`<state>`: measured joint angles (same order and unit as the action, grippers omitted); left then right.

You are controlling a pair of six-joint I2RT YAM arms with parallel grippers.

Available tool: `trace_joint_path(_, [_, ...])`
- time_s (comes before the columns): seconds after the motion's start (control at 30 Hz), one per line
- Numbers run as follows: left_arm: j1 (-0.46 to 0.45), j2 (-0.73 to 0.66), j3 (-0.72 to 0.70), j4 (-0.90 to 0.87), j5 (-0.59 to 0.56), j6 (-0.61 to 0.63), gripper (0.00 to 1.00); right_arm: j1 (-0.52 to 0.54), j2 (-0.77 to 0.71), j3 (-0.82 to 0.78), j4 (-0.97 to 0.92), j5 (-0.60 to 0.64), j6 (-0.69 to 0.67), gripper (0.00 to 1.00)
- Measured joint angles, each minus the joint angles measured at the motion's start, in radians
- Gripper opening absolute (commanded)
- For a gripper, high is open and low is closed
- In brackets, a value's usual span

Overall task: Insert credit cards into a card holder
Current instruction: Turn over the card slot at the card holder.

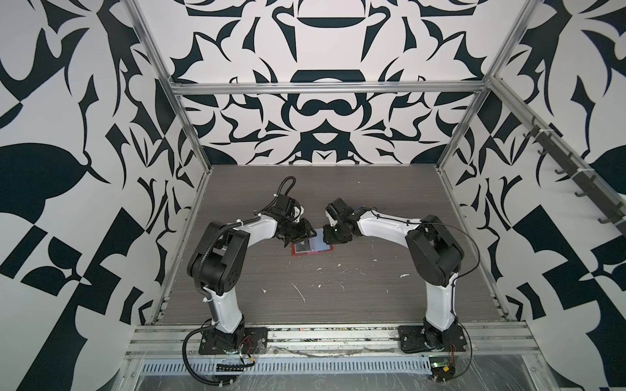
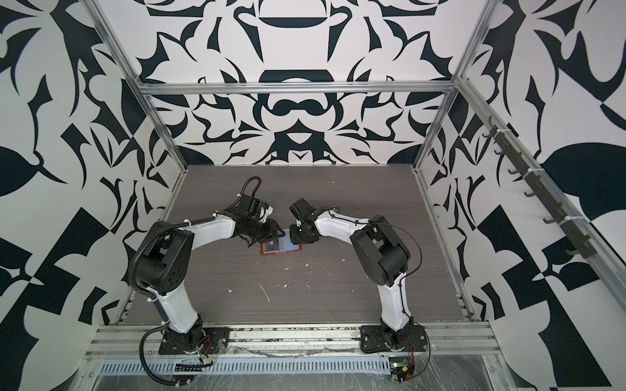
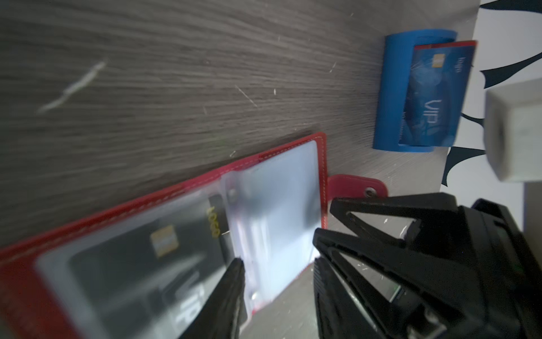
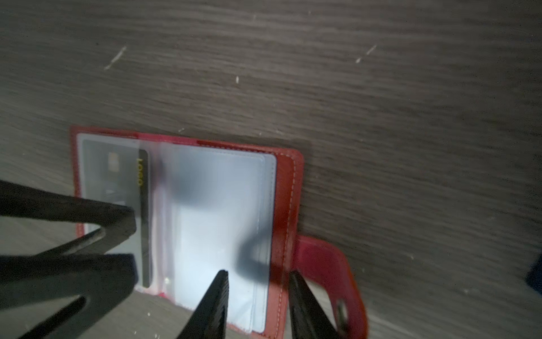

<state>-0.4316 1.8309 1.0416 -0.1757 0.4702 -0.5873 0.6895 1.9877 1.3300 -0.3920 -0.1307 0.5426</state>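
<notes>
**A:** R gripper (image 4: pixel 258 278), state?
**B:** Jaws parted, nothing pinched. Its fingertips (image 4: pixel 218 293) straddle the outer edge of the clear sleeves (image 4: pixel 217 190) on the R page of the card holder (image 4: pixel 286 205). Low over it; touching or not, can't tell.

**A:** And the L gripper (image 4: pixel 133 243)?
**B:** Parted too, empty. It hangs over the L page, just beside the spine, where a dark card (image 4: pixel 117 176) sits in a sleeve. A thin strip on its spine side looks uncovered, so prob. not fully home.

**A:** How does the holder lie?
**B:** Open flat on the table (image 1: pixel 338 304), mid-scene, directly under both grippers. Long axis runs L–R. The spine and the seated card's long axis run near–far. The snap tab (image 4: pixel 322 264) sticks out to the R.

**A:** Other cards?
**B:** There's a blue VIP card (image 3: pixel 431 97) w/ a red card (image 3: pixel 445 44) behind it, both upright in a blue stand (image 3: pixel 393 88). The stand is well apart from the holder, beyond its tab end, so off to the R. Top views don't show it clearly.

**A:** Which arm goes, then?
**B:** My read: R is nearer the stand, L nearer the seated card. So R fetches and L steadies the page. The next card should come back w/ its long edge parallel to the spine. The sleeve mouth seems to face the spine on the L page; unsure for the R page.
</notes>
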Motion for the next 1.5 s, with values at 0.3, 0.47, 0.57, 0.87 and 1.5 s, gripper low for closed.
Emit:
trace_joint_path(0.3, [-0.007, 0.046, 0.016, 0.025, 0.031, -0.021, 0.4, 0.0, 0.007, -0.002, 0.005, 0.002, 0.006, 0.34])
trace_joint_path(0.47, [-0.007, 0.066, 0.027, 0.037, 0.045, -0.026, 0.37, 0.0, 0.007, -0.002, 0.005, 0.001, 0.007, 0.33])
trace_joint_path(0.57, [-0.007, 0.075, 0.031, 0.039, 0.054, -0.028, 0.35, 0.0, 0.007, -0.002, 0.005, 0.001, 0.008, 0.33])
trace_joint_path(0.87, [-0.009, 0.095, 0.035, 0.063, 0.08, -0.045, 0.27, 0.0, 0.007, -0.004, 0.006, -0.001, 0.009, 0.31])
trace_joint_path(1.5, [-0.013, 0.074, 0.024, 0.066, 0.048, -0.051, 0.0, 0.0, -0.043, -0.069, 0.045, 0.027, 0.029, 0.34])
